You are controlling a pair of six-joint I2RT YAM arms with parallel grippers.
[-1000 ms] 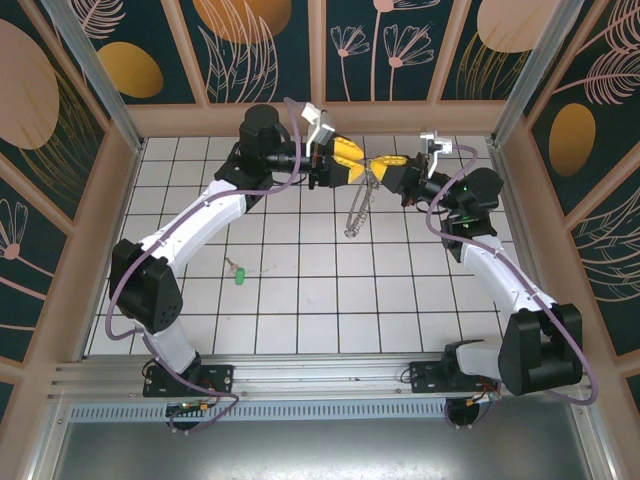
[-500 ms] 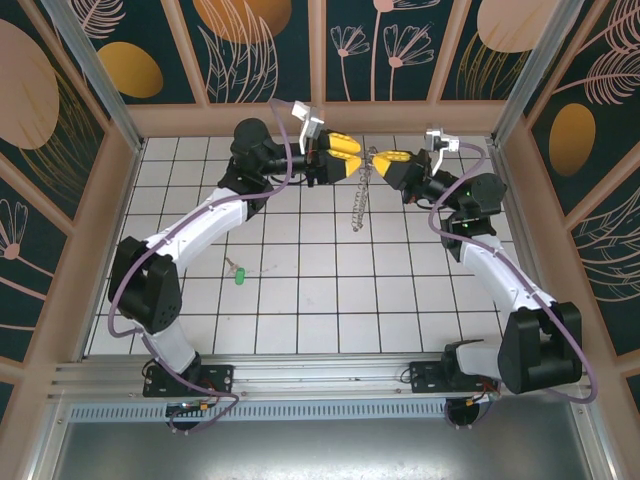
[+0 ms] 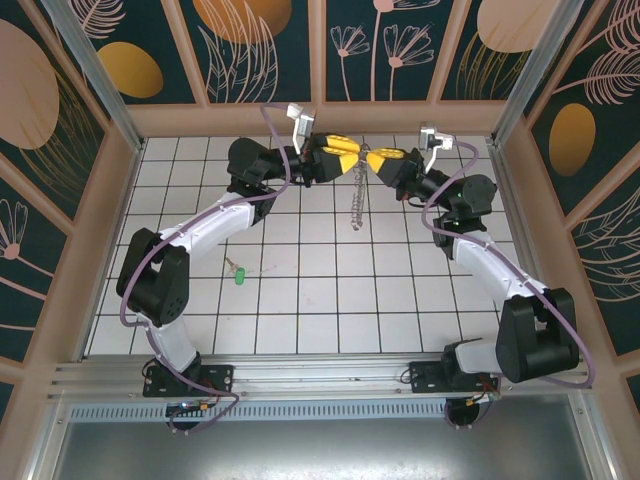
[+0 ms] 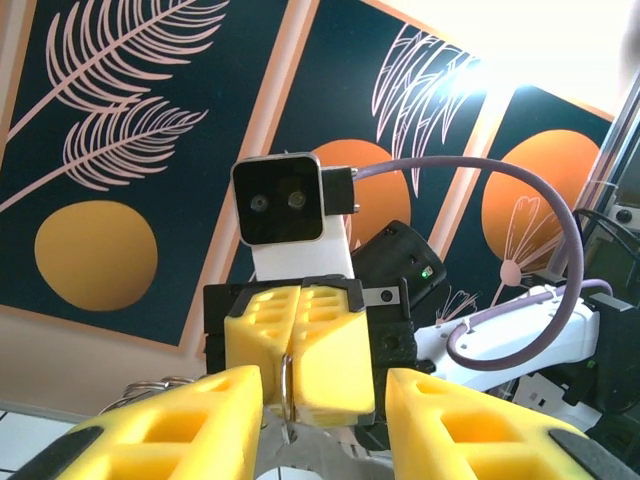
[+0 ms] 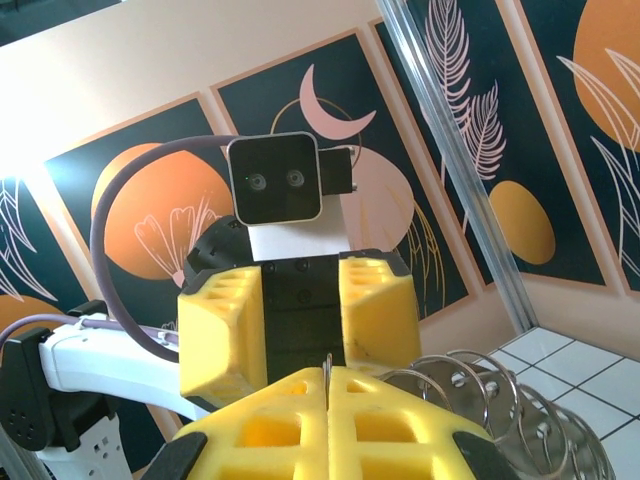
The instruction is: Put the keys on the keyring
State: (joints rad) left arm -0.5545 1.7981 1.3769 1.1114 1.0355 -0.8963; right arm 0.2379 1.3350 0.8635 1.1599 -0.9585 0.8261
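Yellow fingers of the right pincer [image 5: 327,385] were pressed tight together on a thin grey wire, and that wire was part of the keyring [image 3: 356,200]. The pincer held the keyring up in the air over the far middle of the tabletop [image 3: 300,300], so the little silvery pieces hung down in a bunch. The left pincer [image 3: 350,160] faced it nose to nose, very close. Its two fingers were spread apart, one on each side of the right pincer's tips, and I could not see them pinching anything. I think the two were so close because the hoop had to be held steady, or opened, before a key could slide on. The key [image 3: 238,276], tiny with a green head, lay flat on the white tiles nearer the left side, well apart from both pincers. So it was not on the keyring yet, and one pincer would need to go down and fetch it.
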